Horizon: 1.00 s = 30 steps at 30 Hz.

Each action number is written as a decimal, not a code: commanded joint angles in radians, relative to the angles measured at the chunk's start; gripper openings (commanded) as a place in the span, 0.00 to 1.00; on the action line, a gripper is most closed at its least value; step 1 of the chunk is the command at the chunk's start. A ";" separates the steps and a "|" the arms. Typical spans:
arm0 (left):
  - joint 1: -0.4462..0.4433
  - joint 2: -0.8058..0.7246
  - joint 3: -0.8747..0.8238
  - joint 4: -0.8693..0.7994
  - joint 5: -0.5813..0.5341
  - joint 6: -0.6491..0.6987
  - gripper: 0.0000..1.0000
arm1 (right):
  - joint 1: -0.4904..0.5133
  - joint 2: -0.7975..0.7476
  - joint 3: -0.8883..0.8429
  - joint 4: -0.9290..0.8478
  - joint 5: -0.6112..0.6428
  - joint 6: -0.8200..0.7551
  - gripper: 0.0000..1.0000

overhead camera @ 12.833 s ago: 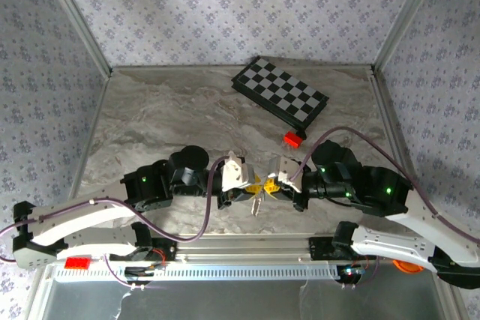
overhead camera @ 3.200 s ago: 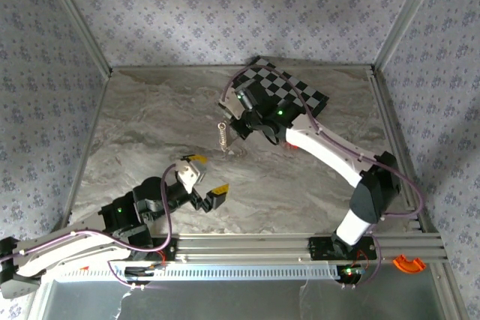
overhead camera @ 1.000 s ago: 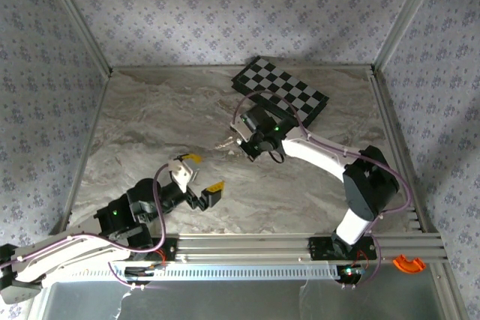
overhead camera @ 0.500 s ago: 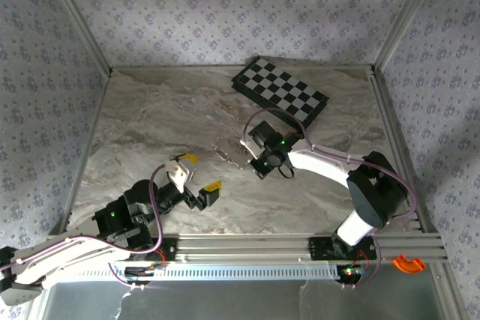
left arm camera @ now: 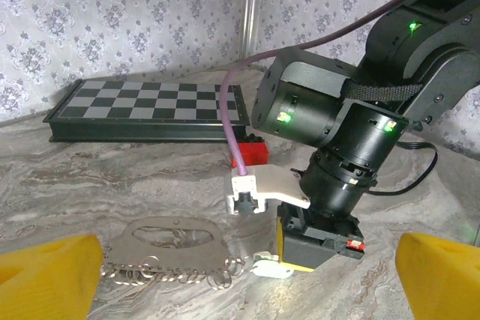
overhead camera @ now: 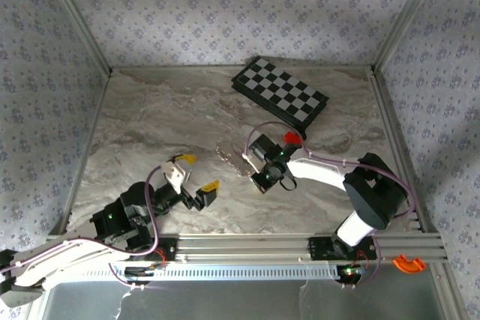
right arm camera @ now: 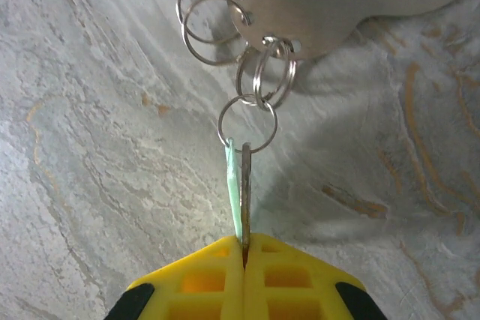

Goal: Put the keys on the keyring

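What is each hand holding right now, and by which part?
The right hand pinches the key and mint-green piece at the end away from their small ring. The left hand is open, holding nothing.

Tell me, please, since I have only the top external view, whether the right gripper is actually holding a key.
Observer: Yes. In the right wrist view, the right gripper is shut on a thin metal key and a mint-green piece, both seen edge-on.
Operator: Are they on a ring?
Observer: Both appear to hang from a small split ring, which is linked through further rings to the flat metal keyring.
Operator: And the left gripper?
Observer: The left wrist view shows the left gripper open and facing the keyring, which has a row of rings along its near edge.
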 commanded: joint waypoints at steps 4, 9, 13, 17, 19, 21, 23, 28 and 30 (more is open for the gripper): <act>0.006 -0.027 -0.004 -0.028 -0.032 -0.016 0.99 | 0.002 -0.046 -0.027 -0.009 -0.006 0.040 0.00; 0.006 -0.038 -0.011 -0.031 -0.044 -0.017 1.00 | 0.002 -0.055 -0.041 -0.003 -0.003 0.050 0.00; 0.007 -0.043 -0.011 -0.035 -0.051 -0.019 0.99 | 0.005 -0.069 -0.040 -0.002 -0.010 0.052 0.04; 0.007 -0.042 -0.011 -0.035 -0.055 -0.021 0.99 | 0.018 -0.098 -0.042 0.002 -0.013 0.034 0.10; 0.007 -0.041 -0.010 -0.035 -0.056 -0.022 0.99 | 0.030 -0.116 -0.045 0.004 -0.003 0.023 0.13; 0.007 -0.042 -0.010 -0.037 -0.063 -0.025 0.99 | 0.040 -0.135 -0.047 0.002 0.013 0.017 0.16; 0.007 -0.043 -0.010 -0.043 -0.076 -0.028 1.00 | 0.045 -0.158 -0.049 0.003 0.032 0.012 0.18; 0.007 -0.048 -0.003 -0.075 -0.115 -0.032 0.99 | 0.048 -0.237 -0.065 0.004 0.082 0.013 0.24; 0.007 -0.047 0.010 -0.105 -0.136 -0.034 0.99 | 0.049 -0.280 -0.075 0.006 0.106 0.014 0.27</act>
